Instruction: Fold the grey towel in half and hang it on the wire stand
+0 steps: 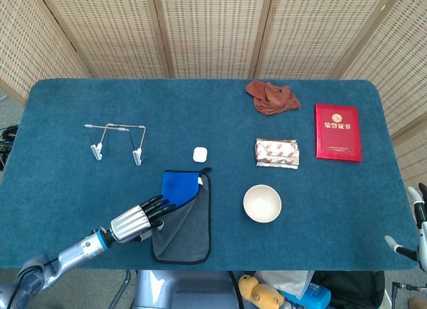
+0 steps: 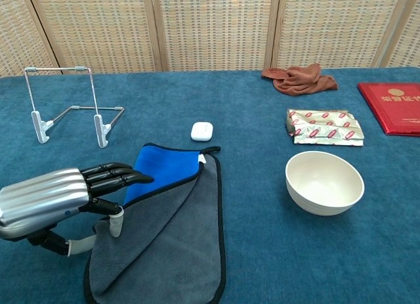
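The grey towel (image 1: 187, 232) lies near the table's front edge, partly folded, with its blue underside (image 1: 177, 187) showing at the far end. In the chest view the towel (image 2: 177, 245) fills the lower middle. My left hand (image 1: 143, 219) reaches in from the left with its fingers (image 2: 121, 178) stretched over the towel's left edge and its thumb (image 2: 115, 221) down at that edge; the edge is between thumb and finger. The wire stand (image 1: 117, 141) stands upright and bare at the left, beyond the hand (image 2: 52, 199); the stand (image 2: 65, 107) holds nothing. Only pale and black bits of my right hand (image 1: 415, 232) show off the table's right edge.
A white bowl (image 1: 261, 203) sits right of the towel, and a small white case (image 1: 199, 154) lies just beyond the towel. Farther right are a foil packet (image 1: 277, 153), a red booklet (image 1: 337, 132) and a crumpled brown cloth (image 1: 271, 97).
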